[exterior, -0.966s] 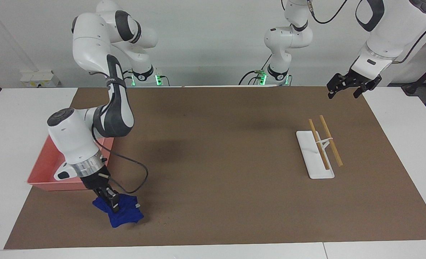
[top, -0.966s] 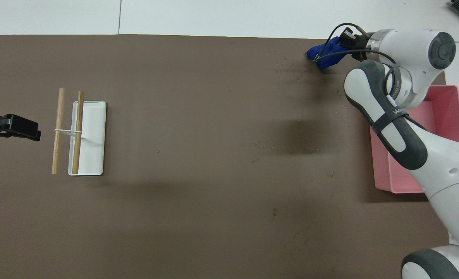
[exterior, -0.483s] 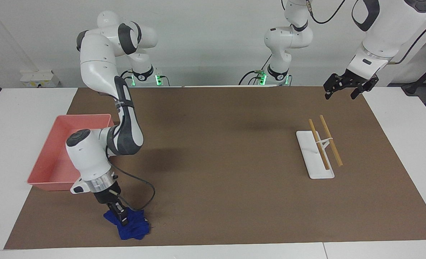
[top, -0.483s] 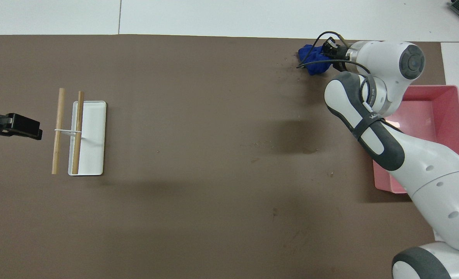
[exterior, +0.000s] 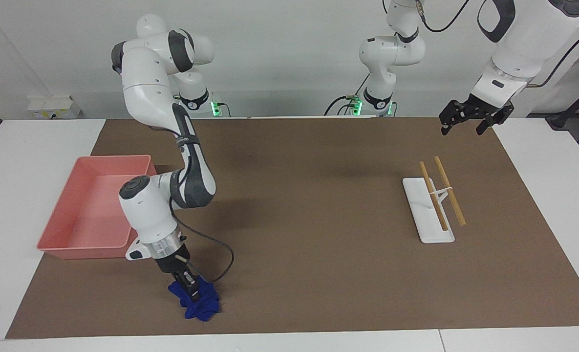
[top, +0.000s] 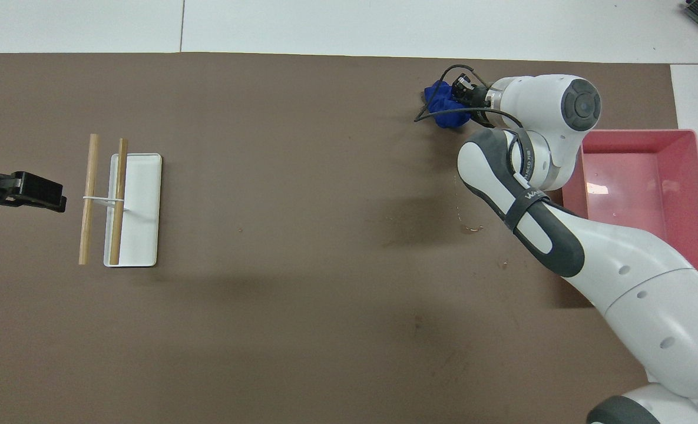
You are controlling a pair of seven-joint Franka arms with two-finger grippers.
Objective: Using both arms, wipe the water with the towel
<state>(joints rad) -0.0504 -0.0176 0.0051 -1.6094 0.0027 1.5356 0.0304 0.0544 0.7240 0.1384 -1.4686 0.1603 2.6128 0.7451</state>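
Observation:
The deep-blue towel [exterior: 199,304] [top: 443,107] lies bunched on the brown mat [exterior: 318,274], close to the mat's edge farthest from the robots. My right gripper [exterior: 190,288] [top: 462,94] points down into it and is shut on the towel, pressing it against the mat. A few tiny glistening specks of water [top: 470,228] show on the mat nearer to the robots than the towel. My left gripper [exterior: 470,120] [top: 30,194] hangs open and empty in the air over the left arm's end of the mat, where that arm waits.
A pink bin [exterior: 54,247] [top: 637,134] stands at the right arm's end, beside the right arm's wrist. Toward the left arm's end lies a white tray [exterior: 428,234] [top: 145,206] with two wooden sticks [exterior: 450,193] [top: 89,194] tied across it.
My right gripper has dragged the towel along the mat toward the left arm's end, and the cloth has bunched tighter. The pink bin is now uncovered. The left gripper barely moved.

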